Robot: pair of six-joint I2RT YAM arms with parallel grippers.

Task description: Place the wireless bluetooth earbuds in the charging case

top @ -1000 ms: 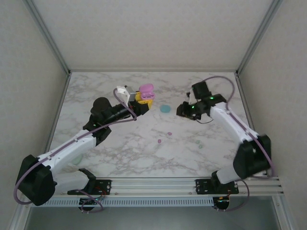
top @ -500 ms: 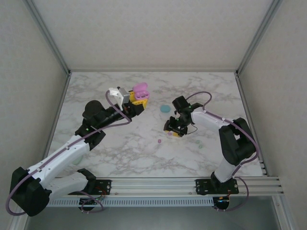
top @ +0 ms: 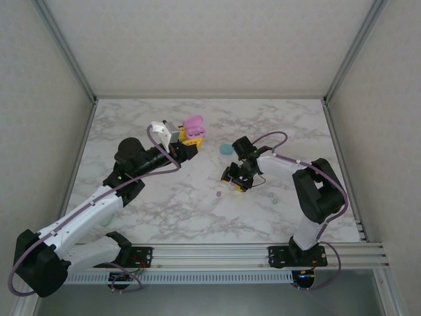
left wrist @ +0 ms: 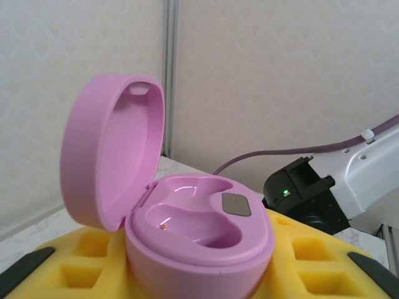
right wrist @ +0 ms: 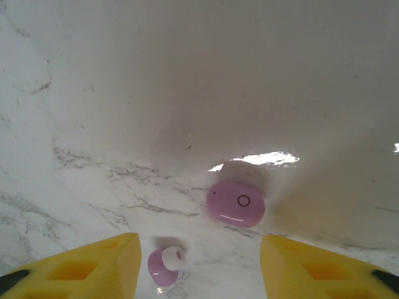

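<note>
Case (left wrist: 199, 230) upright, lid (left wrist: 112, 156) open, clamped in left tool (top: 191, 137), right tool (right wrist: 199, 269) spread above 2 pink earbuds (right wrist: 235, 204)

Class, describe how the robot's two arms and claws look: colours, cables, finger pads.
The left arm and right arm are white with black joints, each trailing a purple cable. The left claw and right claw have yellow pocketed fingers with black outer sides.

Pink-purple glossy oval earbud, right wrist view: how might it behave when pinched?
The pink-purple glossy oval earbud looks smooth and rounded, so it may slip from the yellow fingers. Tiny beside them, it is probably very light. On the hard marble table, a nudge could skid it.
</note>
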